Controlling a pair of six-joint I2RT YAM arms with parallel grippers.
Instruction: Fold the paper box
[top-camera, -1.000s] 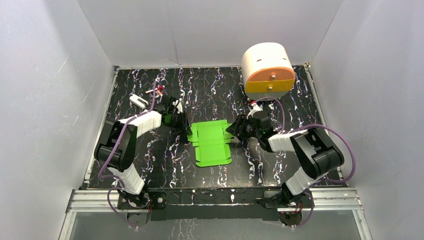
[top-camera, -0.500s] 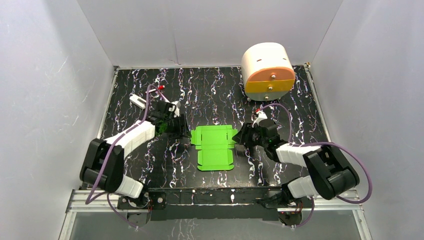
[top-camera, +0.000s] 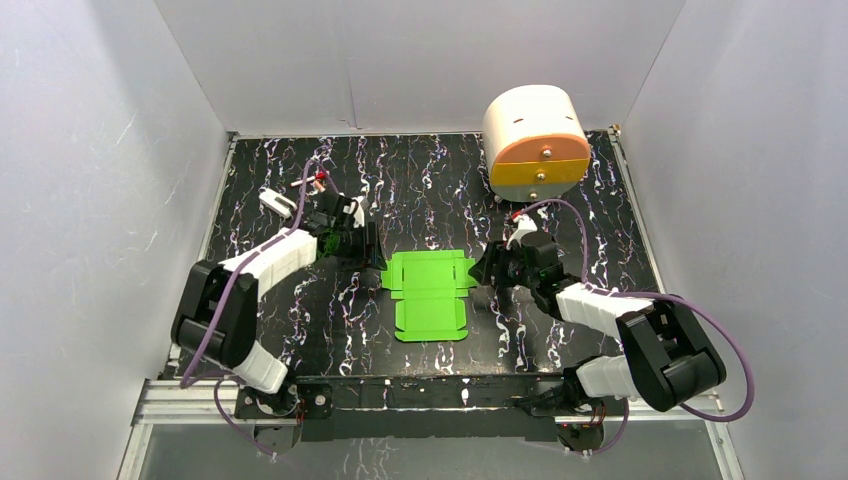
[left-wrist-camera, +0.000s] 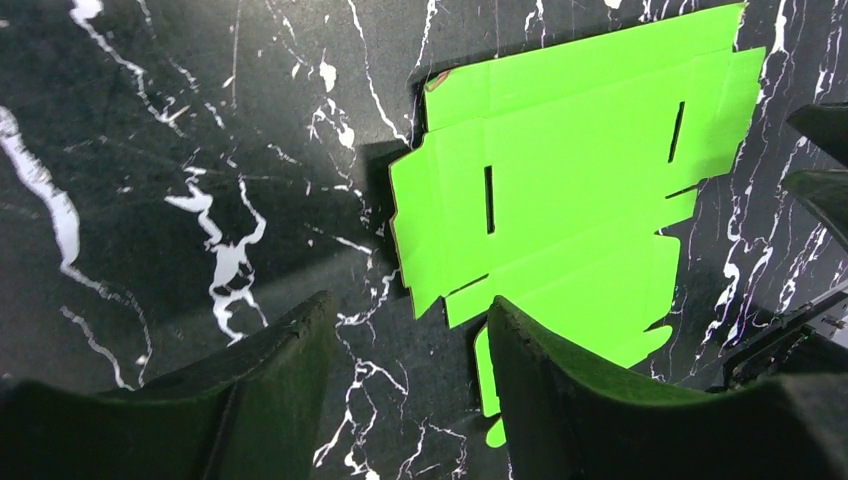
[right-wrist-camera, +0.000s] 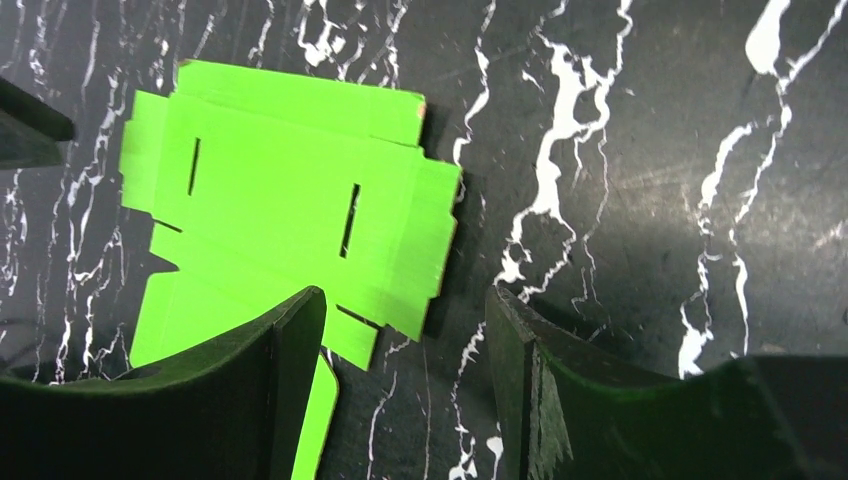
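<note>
Across the surface, both arms have shifted since the earlier frame, and the paper box has turned square. It lies flat at centre, long axis 12-to-6. Left claw stands open at its 10 o'clock and right claw open at 3 o'clock. Both are about equally near, neither gripping.

A black table veined with white marbling fills the middle of the top view. A bright green paper box, a flat die-cut sheet with slots and flaps, lies unfolded at the centre of the frame. A cream-and-orange rounded drawer unit stands at the upper right, and a small white object lies at the upper left.
</note>
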